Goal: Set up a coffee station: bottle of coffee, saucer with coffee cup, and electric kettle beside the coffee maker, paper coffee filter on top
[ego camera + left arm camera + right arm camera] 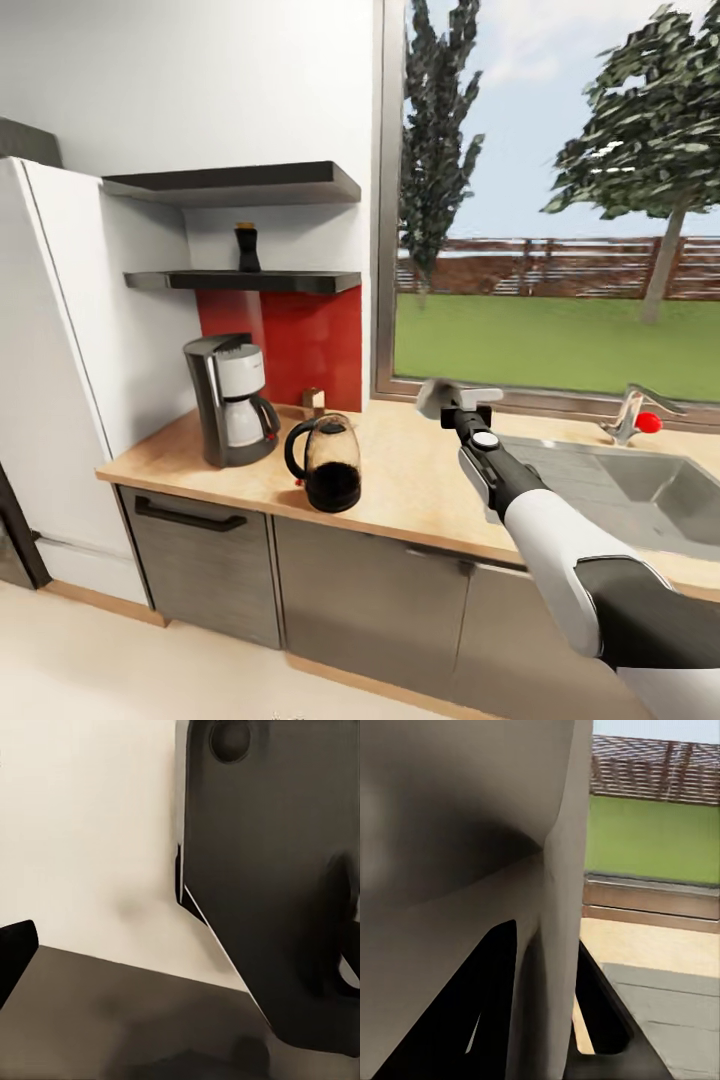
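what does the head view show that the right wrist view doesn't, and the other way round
Head view: the coffee maker, the kettle beside it, the bottle on the lower shelf, and the right gripper over the countertop. Right wrist view: a close look at the paper filter, its pale surface between dark gripper fingers. Both: the filter, countertop, sink and the lawn beyond the window.

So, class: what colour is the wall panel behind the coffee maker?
Red, a plain glossy red panel behind the coffee maker; it shows best in the head view.
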Controlling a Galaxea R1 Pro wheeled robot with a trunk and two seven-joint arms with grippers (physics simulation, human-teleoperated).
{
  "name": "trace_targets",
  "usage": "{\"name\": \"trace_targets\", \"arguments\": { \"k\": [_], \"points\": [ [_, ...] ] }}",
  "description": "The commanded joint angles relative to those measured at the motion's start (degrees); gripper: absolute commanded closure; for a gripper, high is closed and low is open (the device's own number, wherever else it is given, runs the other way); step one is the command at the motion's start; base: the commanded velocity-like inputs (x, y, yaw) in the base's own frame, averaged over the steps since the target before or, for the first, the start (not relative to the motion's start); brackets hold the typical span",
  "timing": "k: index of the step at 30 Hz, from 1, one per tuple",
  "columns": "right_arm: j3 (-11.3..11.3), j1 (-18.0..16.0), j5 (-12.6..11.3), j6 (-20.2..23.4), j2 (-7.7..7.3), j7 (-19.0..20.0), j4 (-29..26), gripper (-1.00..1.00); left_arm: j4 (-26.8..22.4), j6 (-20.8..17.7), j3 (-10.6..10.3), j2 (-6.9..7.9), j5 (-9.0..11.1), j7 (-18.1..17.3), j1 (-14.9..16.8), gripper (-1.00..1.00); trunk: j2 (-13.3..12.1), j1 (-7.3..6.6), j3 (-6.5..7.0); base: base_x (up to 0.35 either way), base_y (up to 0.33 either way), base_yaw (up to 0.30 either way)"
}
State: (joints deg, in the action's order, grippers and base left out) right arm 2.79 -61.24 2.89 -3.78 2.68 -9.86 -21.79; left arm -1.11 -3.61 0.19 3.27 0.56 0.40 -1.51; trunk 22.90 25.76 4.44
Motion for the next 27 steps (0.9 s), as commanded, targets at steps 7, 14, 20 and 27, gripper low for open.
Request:
{"name": "trace_targets", "arguments": {
  "k": [7, 14, 20, 27],
  "points": [
    [0.3, 0.0, 0.2, -0.1, -0.04, -0.3, 0.1, 1.0, -0.2, -0.3, 0.3, 0.05, 0.1, 0.0, -0.1, -1.0, 0.0, 0.02, 0.0, -0.056, -0.069, 0.178],
    [0.3, 0.0, 0.2, -0.1, -0.04, -0.3, 0.1, 1.0, -0.1, -0.3, 0.2, -0.02, 0.1, 0.0, -0.1, -1.0, 0.0, 0.02, 0.0, -0.029, -0.136, 0.01],
    [0.3, 0.0, 0.2, -0.1, -0.04, -0.3, 0.1, 1.0, -0.2, -0.3, 0.2, -0.03, 0.1, 0.0, -0.1, -1.0, 0.0, 0.02, 0.0, -0.001, -0.251, 0.0],
    [0.3, 0.0, 0.2, -0.1, -0.05, -0.3, 0.1, 1.0, -0.2, -0.3, 0.2, -0.02, 0.3, 0.0, 0.0, -1.0, 0.0, 0.02, 0.0, 0.0, -0.269, 0.0]
  ]
}}
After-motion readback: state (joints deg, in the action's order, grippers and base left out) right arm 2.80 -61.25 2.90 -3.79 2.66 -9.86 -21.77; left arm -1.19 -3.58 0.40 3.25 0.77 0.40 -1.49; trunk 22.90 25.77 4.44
